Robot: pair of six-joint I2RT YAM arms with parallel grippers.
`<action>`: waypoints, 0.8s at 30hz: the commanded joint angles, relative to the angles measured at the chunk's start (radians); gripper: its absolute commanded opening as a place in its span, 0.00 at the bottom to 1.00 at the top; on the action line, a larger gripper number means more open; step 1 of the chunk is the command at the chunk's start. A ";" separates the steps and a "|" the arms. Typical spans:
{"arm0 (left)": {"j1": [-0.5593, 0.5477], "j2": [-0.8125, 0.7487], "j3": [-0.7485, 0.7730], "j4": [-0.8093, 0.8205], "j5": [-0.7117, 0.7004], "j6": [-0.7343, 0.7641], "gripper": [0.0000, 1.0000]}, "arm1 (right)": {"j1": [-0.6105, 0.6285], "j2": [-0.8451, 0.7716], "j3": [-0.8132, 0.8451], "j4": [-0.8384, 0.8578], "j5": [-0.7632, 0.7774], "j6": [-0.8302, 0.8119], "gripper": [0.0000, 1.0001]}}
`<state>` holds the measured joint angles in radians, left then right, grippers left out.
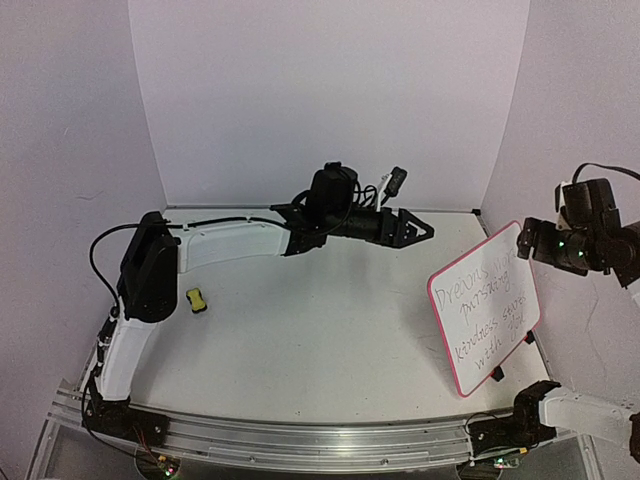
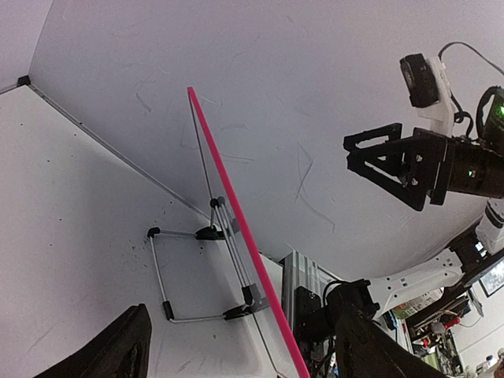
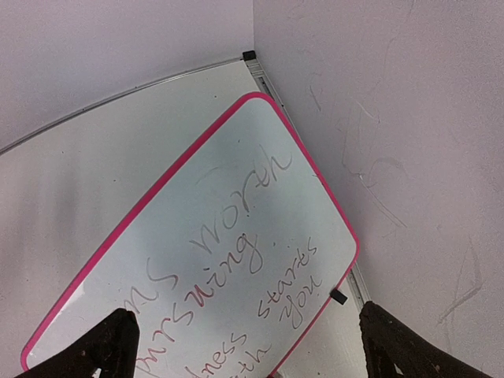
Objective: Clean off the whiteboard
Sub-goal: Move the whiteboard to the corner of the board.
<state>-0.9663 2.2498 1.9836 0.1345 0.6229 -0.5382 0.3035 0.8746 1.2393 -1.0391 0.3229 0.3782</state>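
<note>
Along the right edge of the table [image 1: 320, 340], the whiteboard [image 1: 484, 305] stands tilted, handwriting [image 3: 236, 260] across it. Left gripper [image 1: 425, 229] hangs over the far middle, jaws apart, empty; right gripper [image 1: 523, 243] hovers by the board's top, spread wide, empty.

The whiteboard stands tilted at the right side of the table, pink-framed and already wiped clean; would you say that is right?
Not quite. The whiteboard is not wiped clean: handwritten lines cover its face, as the right wrist view shows. It does stand tilted at the right side of the table, pink-framed.
</note>
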 commanded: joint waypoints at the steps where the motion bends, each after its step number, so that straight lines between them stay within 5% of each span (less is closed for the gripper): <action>1: -0.033 0.045 0.133 -0.097 -0.047 0.063 0.81 | 0.000 0.028 0.069 0.019 -0.019 -0.024 0.98; 13: -0.075 0.183 0.368 -0.325 -0.098 0.131 0.71 | 0.000 0.073 0.229 -0.011 -0.040 -0.089 0.98; 24: -0.097 0.181 0.393 -0.372 -0.074 0.138 0.64 | 0.000 0.084 0.211 -0.020 -0.037 -0.136 0.98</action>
<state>-1.0465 2.4477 2.3320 -0.2281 0.5394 -0.4183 0.3035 0.9655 1.4530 -1.0574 0.2881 0.2677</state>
